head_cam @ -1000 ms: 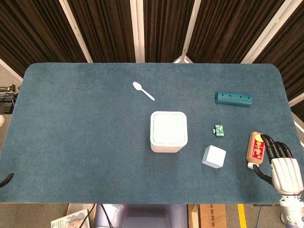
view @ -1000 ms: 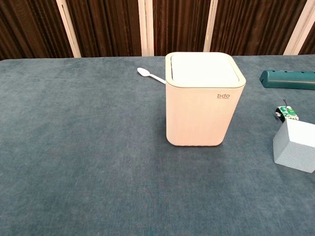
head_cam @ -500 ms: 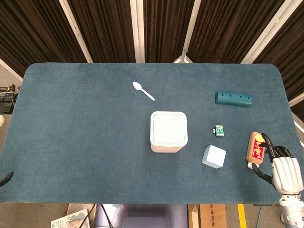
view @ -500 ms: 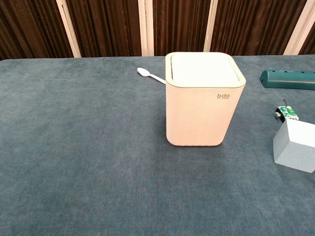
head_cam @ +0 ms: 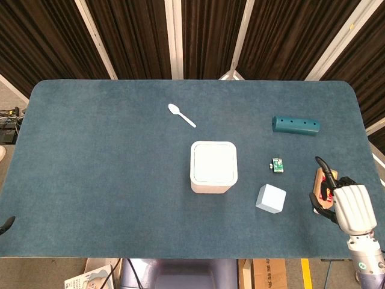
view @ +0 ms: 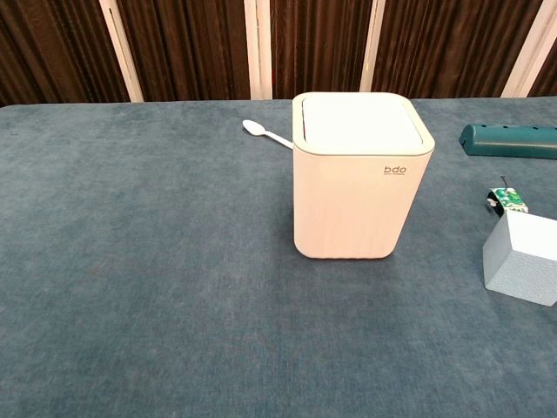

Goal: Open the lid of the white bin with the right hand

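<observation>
bare cloth left of white bin (head_cam: 213, 167). right approach crowded: pale cube (head_cam: 271, 198) and small green item (head_cam: 277, 164) between right hand (head_cam: 349, 208) and bin.

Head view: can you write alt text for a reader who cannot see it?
A white bin, lid closed, stands mid-table on blue cloth; the right hand hovers far right over a brown bottle. A spoon, a pale cube and a teal bar lie around.

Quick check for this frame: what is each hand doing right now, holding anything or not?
Left hand: only a dark tip shows at the table's near-left edge; state cannot be told.
Right hand: over the brown bottle, fingers curled; whether it grips cannot be told.
</observation>
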Controlling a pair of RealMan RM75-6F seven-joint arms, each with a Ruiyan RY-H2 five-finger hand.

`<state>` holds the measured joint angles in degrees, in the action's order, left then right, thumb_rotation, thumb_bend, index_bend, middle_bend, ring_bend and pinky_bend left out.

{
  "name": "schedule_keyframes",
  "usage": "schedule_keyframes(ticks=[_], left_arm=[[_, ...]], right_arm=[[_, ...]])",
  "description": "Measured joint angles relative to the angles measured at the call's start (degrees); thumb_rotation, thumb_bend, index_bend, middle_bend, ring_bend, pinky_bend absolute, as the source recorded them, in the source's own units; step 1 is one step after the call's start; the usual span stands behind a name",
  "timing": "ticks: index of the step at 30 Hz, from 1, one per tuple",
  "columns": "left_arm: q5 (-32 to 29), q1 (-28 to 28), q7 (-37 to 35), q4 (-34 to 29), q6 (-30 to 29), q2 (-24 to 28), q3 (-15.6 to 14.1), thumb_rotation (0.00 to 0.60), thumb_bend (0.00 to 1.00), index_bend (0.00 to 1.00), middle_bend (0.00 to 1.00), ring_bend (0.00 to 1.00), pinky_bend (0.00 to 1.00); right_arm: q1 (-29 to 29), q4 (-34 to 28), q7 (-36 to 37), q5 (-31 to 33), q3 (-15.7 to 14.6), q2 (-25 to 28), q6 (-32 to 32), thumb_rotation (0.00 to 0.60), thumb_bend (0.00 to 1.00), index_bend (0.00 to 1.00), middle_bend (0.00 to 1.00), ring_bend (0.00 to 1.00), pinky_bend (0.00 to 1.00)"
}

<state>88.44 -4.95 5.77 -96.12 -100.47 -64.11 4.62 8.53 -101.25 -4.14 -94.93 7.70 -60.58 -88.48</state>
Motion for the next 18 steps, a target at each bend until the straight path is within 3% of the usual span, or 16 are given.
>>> schedule_keyframes(ticks=[5,18], left_arm=[[-0.2,-0.1,-0.1,-0.2,-0.1,0.1,0.1,0.600,0.02,0.11,0.03,0.00,0.00],[-1.7,-0.4,0.2,0.0,-0.9,-0.4,1.3,0.600,0.02,0.11,0.03,0.00,0.00]], right_arm=[[2.7,-5.2,-5.0,-0.6,1.0,1.9,4.0,0.600,0.64,0.10,0.83,0.85,0.67],[12.8,-13.9,-7.7,1.2,1.7,5.8,21.8,0.600,0.64,0.10,0.83,0.85,0.67]])
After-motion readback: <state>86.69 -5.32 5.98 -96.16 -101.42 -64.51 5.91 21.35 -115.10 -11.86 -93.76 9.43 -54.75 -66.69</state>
